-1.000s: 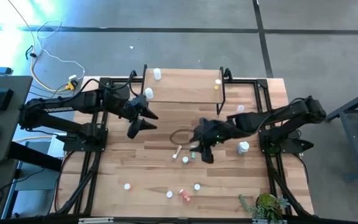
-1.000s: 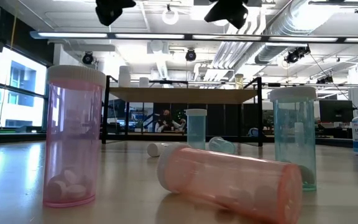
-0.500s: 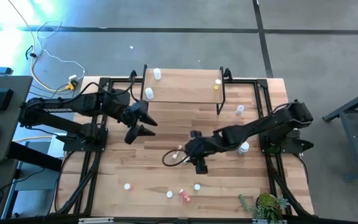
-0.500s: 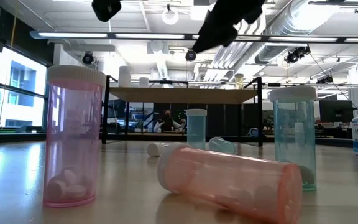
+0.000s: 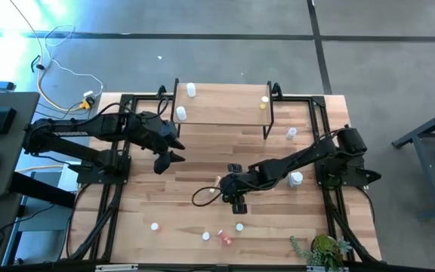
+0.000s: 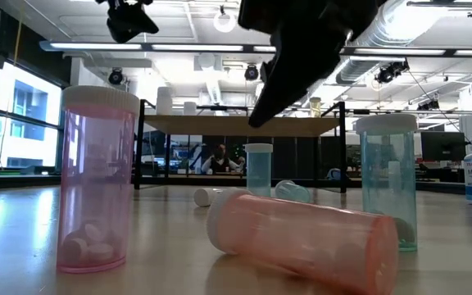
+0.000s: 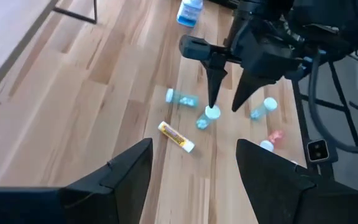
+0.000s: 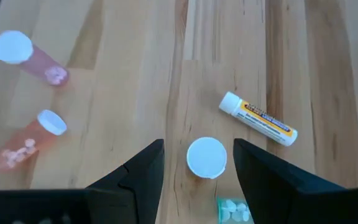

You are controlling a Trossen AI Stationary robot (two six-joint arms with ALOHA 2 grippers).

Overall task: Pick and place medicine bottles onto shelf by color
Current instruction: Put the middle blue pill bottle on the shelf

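My right gripper [image 5: 229, 189] [image 8: 197, 144] hangs open over a cluster of medicine bottles at mid-table. Its fingers stand on either side of an upright white-capped teal bottle [image 8: 206, 157] [image 7: 211, 113] without touching it. Beside that bottle lie a yellow tube [image 8: 260, 118] and a greenish bottle [image 8: 234, 210]. One pink bottle stands and another lies nearer the table's near edge. My left gripper [image 5: 171, 151] [image 7: 194, 144] is open and holds nothing, raised over the table's left part. The shelf [image 5: 221, 113] stands at the far edge on black legs, with three small bottles resting on it.
A large white and blue bottle [image 5: 297, 179] and a small clear one [image 5: 291, 134] stand on the table's right part. Several small bottles [image 5: 206, 236] are scattered along the near edge. In the low view a pink bottle [image 6: 97, 180] and a teal one [image 6: 388, 180] stand upright close to the camera.
My right gripper has come down and moved toward the table's left and near edges, over the cluster of bottles, staying open. My left gripper has tipped downward a little, otherwise keeping its place.
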